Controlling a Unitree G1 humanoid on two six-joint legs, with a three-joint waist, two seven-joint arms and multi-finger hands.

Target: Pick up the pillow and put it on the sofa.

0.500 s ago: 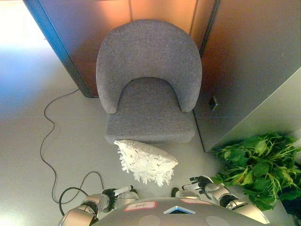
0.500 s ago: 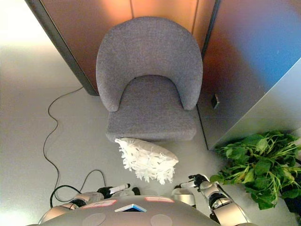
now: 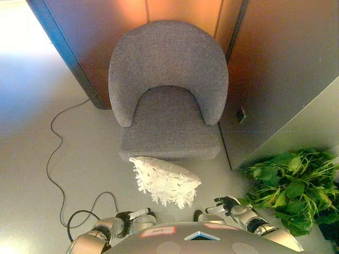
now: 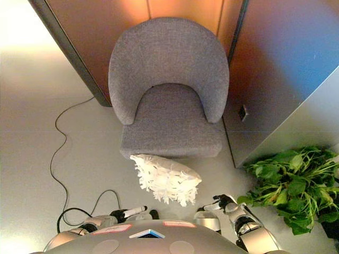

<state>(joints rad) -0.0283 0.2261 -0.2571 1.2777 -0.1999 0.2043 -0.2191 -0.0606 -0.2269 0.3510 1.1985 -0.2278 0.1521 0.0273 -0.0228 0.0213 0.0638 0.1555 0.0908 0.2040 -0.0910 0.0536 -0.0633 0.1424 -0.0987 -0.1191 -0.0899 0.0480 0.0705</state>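
Observation:
A white shaggy pillow point(image 3: 165, 182) lies on the floor, touching the front edge of a grey round-backed armchair point(image 3: 168, 95); the chair's seat point(image 3: 168, 126) has nothing on it. My left hand point(image 3: 133, 217) hangs low at the bottom left of the view, below and left of the pillow, with fingers relaxed and holding nothing. My right hand point(image 3: 225, 205) is at the bottom right, below and right of the pillow, fingers loosely spread and holding nothing. Neither hand touches the pillow.
A green leafy plant point(image 3: 290, 188) stands on the floor at the right, close to my right hand. Brown wall panels point(image 3: 159, 10) rise behind the chair, and a grey cabinet side point(image 3: 296, 127) stands to the right of it. A thin black cord point(image 3: 53, 159) trails over the floor at the left.
The view is nearly unchanged; the pillow, chair and both hands keep their places.

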